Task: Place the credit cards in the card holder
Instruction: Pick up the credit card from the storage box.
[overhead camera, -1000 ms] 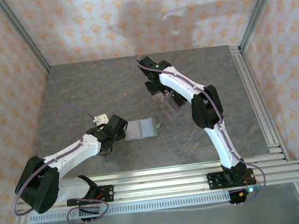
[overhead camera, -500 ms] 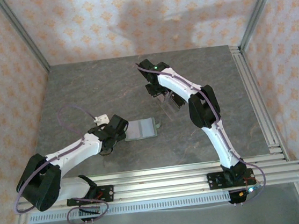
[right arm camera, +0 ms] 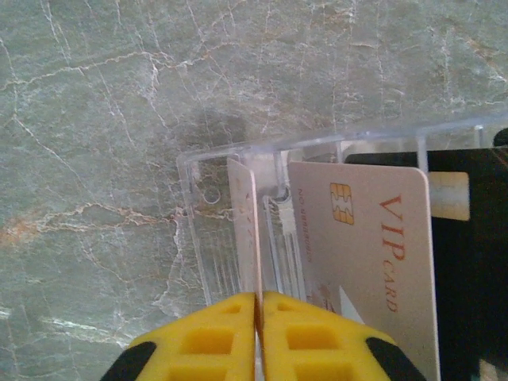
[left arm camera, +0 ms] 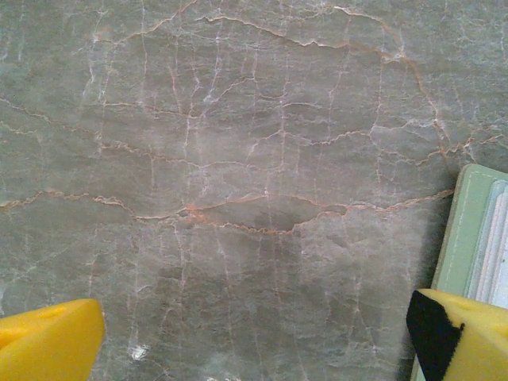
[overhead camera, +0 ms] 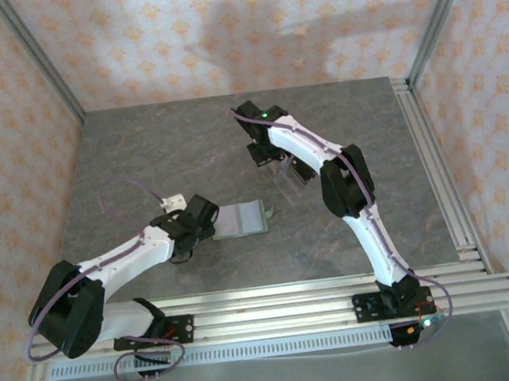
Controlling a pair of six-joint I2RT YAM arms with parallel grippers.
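Across the grey marble table (overhead camera: 140, 157), two white arms reach out from the near rail. The left arm (overhead camera: 124, 256) lies low toward the middle, and the right arm (overhead camera: 346, 189) bends up and over toward the far centre.

Under the right wrist sits a clear plastic tray (right arm camera: 208, 238), its slotted end wall facing the wrist camera. Nearer the table's middle, the card holder (overhead camera: 239, 219) lies flat and opened out, pale inside up, apart from the tray.

The left gripper (left arm camera: 254, 341) hovers just beside the holder's edge with its yellow fingers spread as wide as they go and nothing between them. The holder's green rim shows by the right-hand finger.

Pale credit cards (right arm camera: 365, 238) stand in the tray. One faces the camera, showing a gold chip and the words VIP CARD, with a black card (right arm camera: 476, 262) behind it. The edge-on card (right arm camera: 244, 230) stands in the next slot. The right gripper (right arm camera: 259, 333) is clamped on this thin card, its yellow pads pressed against both faces.
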